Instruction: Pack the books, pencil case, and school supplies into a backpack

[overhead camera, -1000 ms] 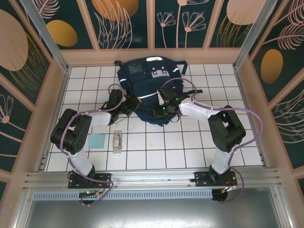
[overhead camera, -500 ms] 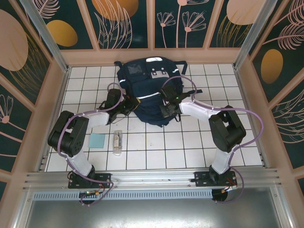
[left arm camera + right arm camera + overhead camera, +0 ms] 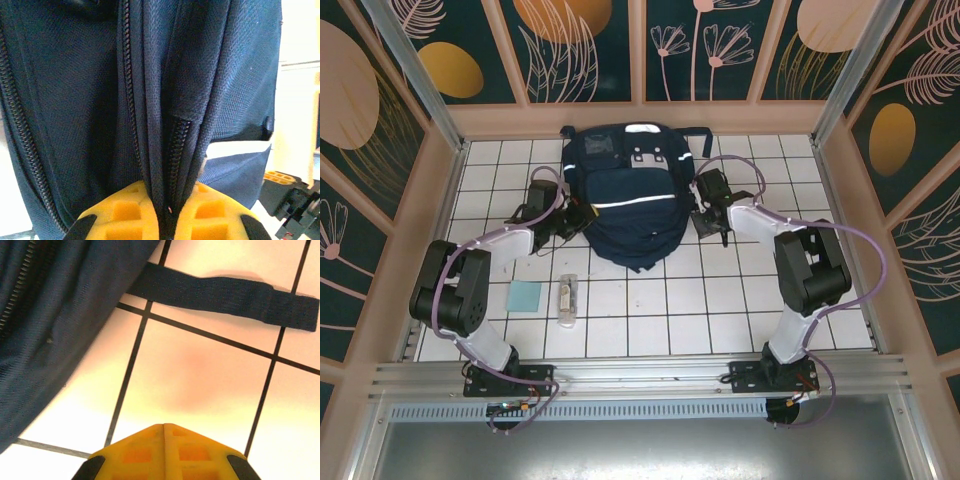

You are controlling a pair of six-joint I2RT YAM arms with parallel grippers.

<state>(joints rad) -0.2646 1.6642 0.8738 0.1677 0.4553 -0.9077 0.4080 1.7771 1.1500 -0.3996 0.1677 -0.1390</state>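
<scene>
The navy backpack (image 3: 625,200) lies at the back middle of the tiled table, white stripe across its front. My left gripper (image 3: 580,214) is at its left side, shut on a fold of its fabric beside a zipper (image 3: 167,205). My right gripper (image 3: 701,207) sits by the backpack's right side, shut with nothing in it (image 3: 164,426), just above a tile. The backpack (image 3: 50,315) lies to its left. Of the school supplies, a pale-teal card (image 3: 525,296) and a small clear packet (image 3: 567,298) lie near the left arm. The books and the pencil case are out of view.
A dark strap (image 3: 225,295) of the backpack trails flat on the tiles beyond my right gripper. Wooden walls close in the table on three sides. Bare tiles stretch across the front right.
My right gripper has left the top of the backpack and swung out to its right side. My left gripper has pulled left with the fabric. The backpack now lies spread wider.
</scene>
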